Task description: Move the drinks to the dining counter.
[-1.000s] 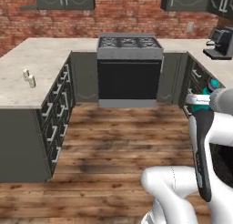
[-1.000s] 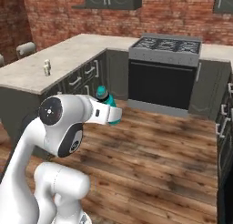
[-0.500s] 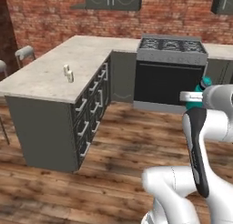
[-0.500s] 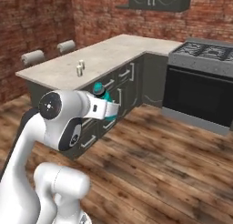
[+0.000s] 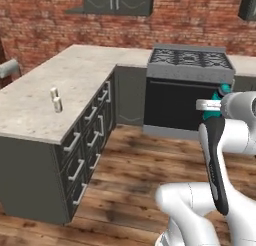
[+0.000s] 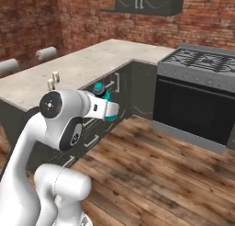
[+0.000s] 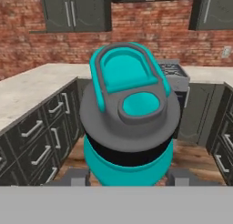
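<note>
Gripper [image 7: 125, 180]: gripping the bottle [image 7: 127, 127], fingers [image 7: 73, 177] pressing its sides.
Cans [image 5: 56, 100]: sitting on the counter [image 5: 45, 95], well apart from the gripper.

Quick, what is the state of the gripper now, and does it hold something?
Gripper: closed on the teal bottle, carried above the floor.

We see our claw [image 5: 216, 104] clamped on the teal bottle [image 5: 223, 90] before the stove [image 5: 189, 85]; two cans [image 5: 56, 99] stand on the tabletop [image 5: 45, 100].
</note>
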Robot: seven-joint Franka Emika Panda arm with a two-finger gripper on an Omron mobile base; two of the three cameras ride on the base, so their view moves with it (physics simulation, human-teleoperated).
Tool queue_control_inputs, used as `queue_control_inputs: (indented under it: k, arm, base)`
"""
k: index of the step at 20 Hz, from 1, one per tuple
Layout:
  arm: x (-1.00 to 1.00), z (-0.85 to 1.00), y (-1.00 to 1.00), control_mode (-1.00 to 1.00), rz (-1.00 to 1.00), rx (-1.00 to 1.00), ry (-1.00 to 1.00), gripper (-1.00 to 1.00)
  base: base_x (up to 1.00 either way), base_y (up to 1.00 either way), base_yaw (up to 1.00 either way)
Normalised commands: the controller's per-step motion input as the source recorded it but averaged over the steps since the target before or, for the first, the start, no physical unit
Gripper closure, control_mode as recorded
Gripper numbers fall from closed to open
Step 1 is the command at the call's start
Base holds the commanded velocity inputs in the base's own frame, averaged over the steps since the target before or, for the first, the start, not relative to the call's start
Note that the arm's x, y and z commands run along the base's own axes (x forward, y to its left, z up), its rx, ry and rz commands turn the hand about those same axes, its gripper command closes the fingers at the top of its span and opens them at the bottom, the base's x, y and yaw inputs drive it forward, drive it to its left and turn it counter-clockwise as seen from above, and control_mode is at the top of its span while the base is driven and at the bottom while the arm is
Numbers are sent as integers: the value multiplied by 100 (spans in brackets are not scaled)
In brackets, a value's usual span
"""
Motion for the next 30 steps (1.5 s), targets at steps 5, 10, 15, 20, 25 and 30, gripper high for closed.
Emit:
queue_control_inputs:
  k: [5, 10, 15, 20, 25, 30]
  arm:
    - [0, 0, 0, 100, 0, 0, 0, 100]
    - [0, 0, 0, 100, 0, 0, 0, 100]
    - [0, 0, 0, 100, 0, 0, 0, 100]
    - [0, 0, 0, 100, 0, 0, 0, 100]
    - [0, 0, 0, 100, 0, 0, 0, 100]
    - [0, 0, 0, 100, 0, 0, 0, 100]
  base:
    - [100, -42, 0]
    - [100, -42, 0]
    - [100, -44, 0]
    - [100, -26, 24]
    - [98, -17, 59]
    - [75, -19, 65]
